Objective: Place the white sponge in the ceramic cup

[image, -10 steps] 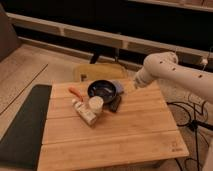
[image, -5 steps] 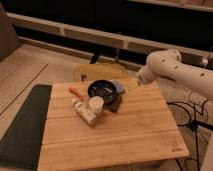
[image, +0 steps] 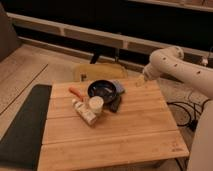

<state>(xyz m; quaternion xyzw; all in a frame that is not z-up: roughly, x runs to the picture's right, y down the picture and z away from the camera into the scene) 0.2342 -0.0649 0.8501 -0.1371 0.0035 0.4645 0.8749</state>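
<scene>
Rightward, tool [image: 143,80] hangs at far edge of wooden table [image: 115,142] (beige floor [image: 30,70]).

wooden table [image: 125,135], cup [image: 96,103], bowl [image: 102,90], claw [image: 145,77] at edge

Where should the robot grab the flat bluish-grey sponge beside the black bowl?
Probably from above, pinching the flat bluish-grey rectangular sponge across its narrow edges. It lies flat on the wooden table, close against the wide black bowl, so a sideways approach from the bowl looks blocked. The tool sits above the table's far right corner, on the sponge's open side.
</scene>
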